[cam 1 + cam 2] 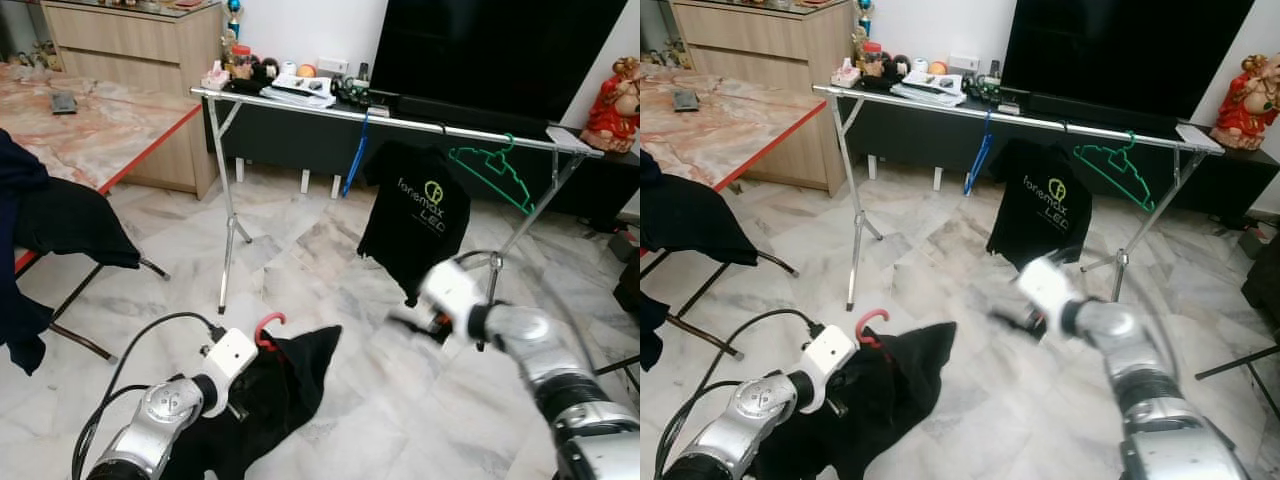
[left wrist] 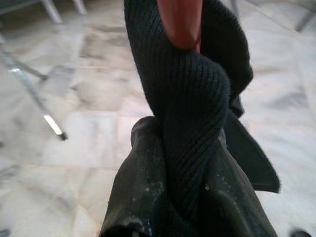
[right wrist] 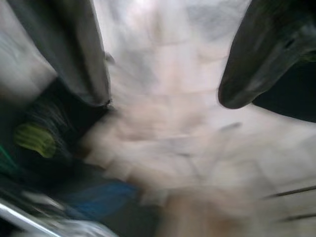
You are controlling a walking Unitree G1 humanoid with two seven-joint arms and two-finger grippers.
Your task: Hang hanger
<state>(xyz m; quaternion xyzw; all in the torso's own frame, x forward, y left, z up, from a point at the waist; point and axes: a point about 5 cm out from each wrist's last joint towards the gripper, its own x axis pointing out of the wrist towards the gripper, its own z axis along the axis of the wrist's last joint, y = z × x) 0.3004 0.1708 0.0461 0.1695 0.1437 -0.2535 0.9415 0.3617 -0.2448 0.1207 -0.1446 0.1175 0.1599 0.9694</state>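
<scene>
1. Left hand low over the marble floor, pinching the red hanger; a black garment is draped on it and sags down.
2. Right hand raised ahead, blurred, fingers spread, holding nothing.
3. Drying rack rail stands well ahead, carrying a black T-shirt and a green hanger.
4. Judged step: carrying. Next: lift the hook to the rail's free stretch.

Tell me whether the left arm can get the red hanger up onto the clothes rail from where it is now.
Probably not yet. The left gripper holds the red hanger and its dark garment low near the floor, and the rail stands well beyond and above it. Nothing blocks the way.
</scene>
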